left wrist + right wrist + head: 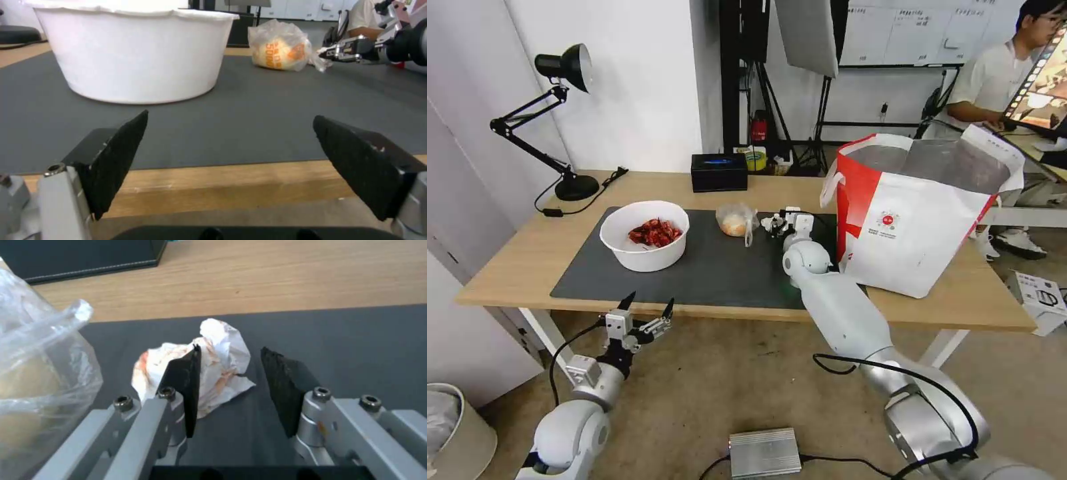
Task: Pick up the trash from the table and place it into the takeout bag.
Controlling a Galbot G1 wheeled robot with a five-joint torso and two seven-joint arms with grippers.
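Trash lies on the table's dark mat [707, 270]: a white bowl [644, 235] of red shells, a clear bag with a bun [736, 222], and a crumpled white tissue [218, 363] with reddish stains. My right gripper [229, 348] is open and low over the mat, its left finger over the middle of the tissue; in the head view it [782, 223] sits just right of the bun bag. The white and red takeout bag [920, 207] stands open at the table's right. My left gripper [647, 310] is open at the table's front edge, facing the bowl [133, 56].
A black tissue box [719, 172] stands at the table's back edge, and a black desk lamp [560, 120] at the back left with its cord on the wood. A grey box [764, 452] lies on the floor in front. A waste bin [454, 433] is at the lower left.
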